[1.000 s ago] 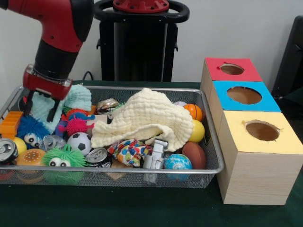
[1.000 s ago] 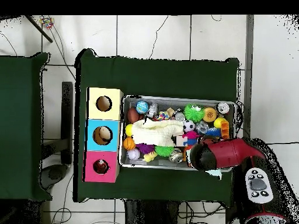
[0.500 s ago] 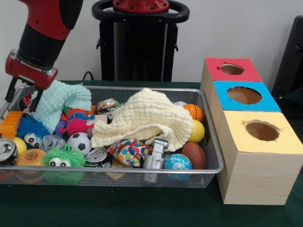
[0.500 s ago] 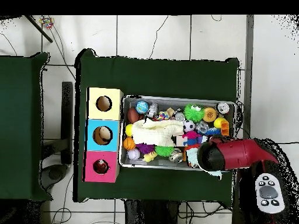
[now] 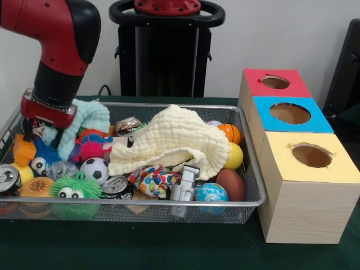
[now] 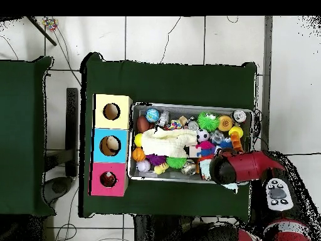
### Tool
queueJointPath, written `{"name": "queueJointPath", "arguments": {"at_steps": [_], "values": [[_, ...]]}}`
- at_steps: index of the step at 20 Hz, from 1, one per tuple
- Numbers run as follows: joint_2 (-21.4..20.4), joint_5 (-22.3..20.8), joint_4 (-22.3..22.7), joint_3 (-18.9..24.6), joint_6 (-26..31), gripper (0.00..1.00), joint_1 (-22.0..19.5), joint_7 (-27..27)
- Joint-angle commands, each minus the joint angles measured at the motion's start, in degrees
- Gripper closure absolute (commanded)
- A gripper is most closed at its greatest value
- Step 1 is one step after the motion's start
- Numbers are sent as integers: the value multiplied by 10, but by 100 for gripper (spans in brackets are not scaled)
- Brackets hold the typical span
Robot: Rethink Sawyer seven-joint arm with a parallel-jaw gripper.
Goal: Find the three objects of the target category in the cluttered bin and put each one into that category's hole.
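The red and black arm [image 5: 63, 48] has come back down and inward since half a second ago, so the gripper [image 5: 40, 134] is now sitting low inside the left end of the wire bin [image 5: 169, 204] rather than raised over its edge. The teal cloth [image 5: 90, 115], which was resting in a drawn-up fold, is now lying slacker against the gripper's right side, at the bin's back left corner. The orange block [image 5: 23, 151], lying flat earlier, is now standing tilted just below the gripper. The claw is standing open, not gripping the cloth. The teal cloth is looking soft, quilted and crumpled. The rest of the bin is staying unchanged: a large cream cloth [image 5: 169, 138] is draping over the middle, with a soccer ball [image 5: 94, 169], a green fuzzy toy [image 5: 73, 191] and a crushed can [image 5: 116, 185] near the front. To the right of the bin, a red box [image 5: 281, 90], a blue box [image 5: 264, 112] and a yellow box [image 5: 337, 169] are standing in a row, each with a round hole on top.
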Motion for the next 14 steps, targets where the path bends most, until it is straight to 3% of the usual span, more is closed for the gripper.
{"name": "queueJointPath", "arguments": {"at_steps": [1, 10, 14], "values": [[83, 2, -43, 10, -66, 0, 0, 71], [112, 6, -69, -34, -109, 0, 19, 74], [105, 12, -61, -12, -105, 0, 0, 52]]}}
